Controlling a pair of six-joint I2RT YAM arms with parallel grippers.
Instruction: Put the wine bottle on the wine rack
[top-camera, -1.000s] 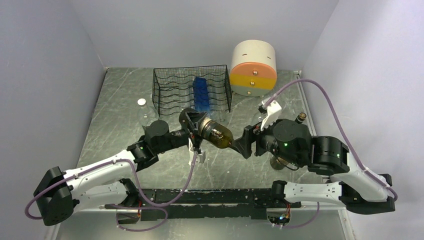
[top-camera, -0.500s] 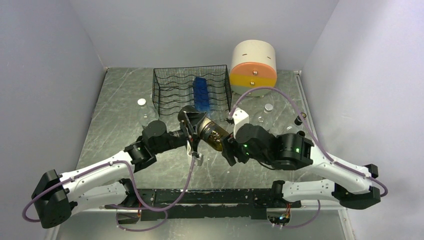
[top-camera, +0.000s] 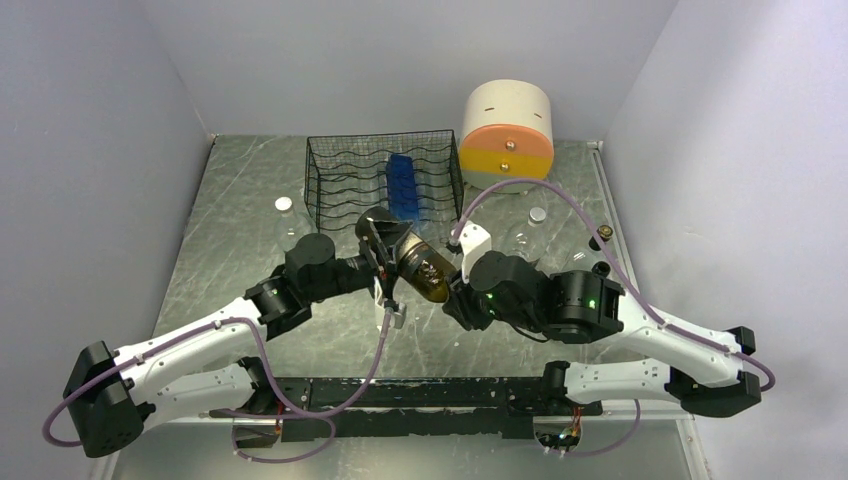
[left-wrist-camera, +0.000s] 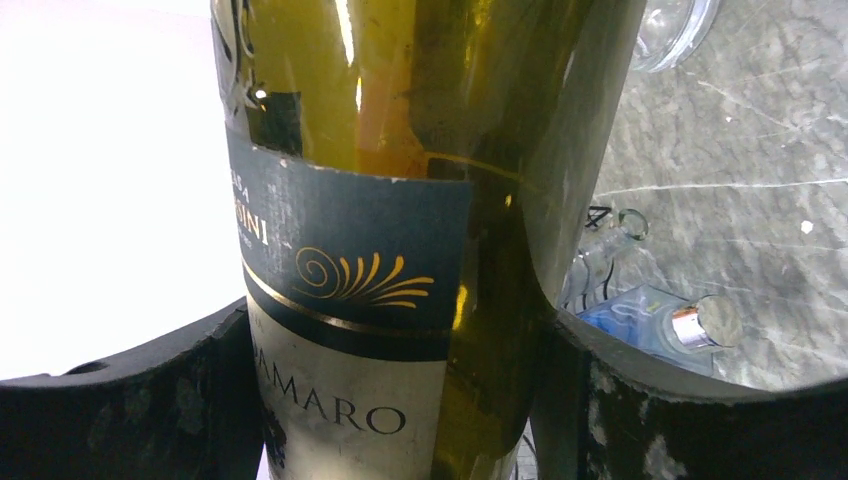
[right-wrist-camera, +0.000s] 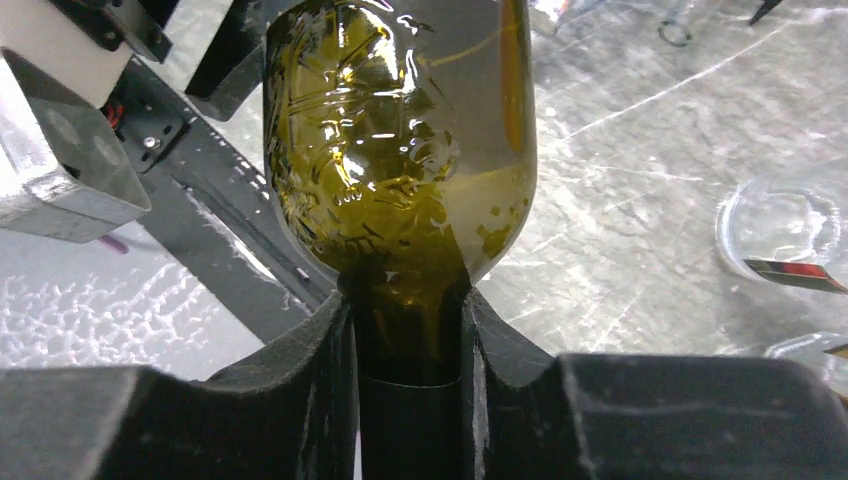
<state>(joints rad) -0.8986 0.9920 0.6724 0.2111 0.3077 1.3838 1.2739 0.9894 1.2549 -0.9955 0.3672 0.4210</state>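
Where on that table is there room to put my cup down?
Left of the wine rack, out to the wall, the table is mostly bare, with one white cap. The strip between the wine bottle and the black base rail is free too. Crowded: in front of the drawer unit, with a silver cap and clear glassware.
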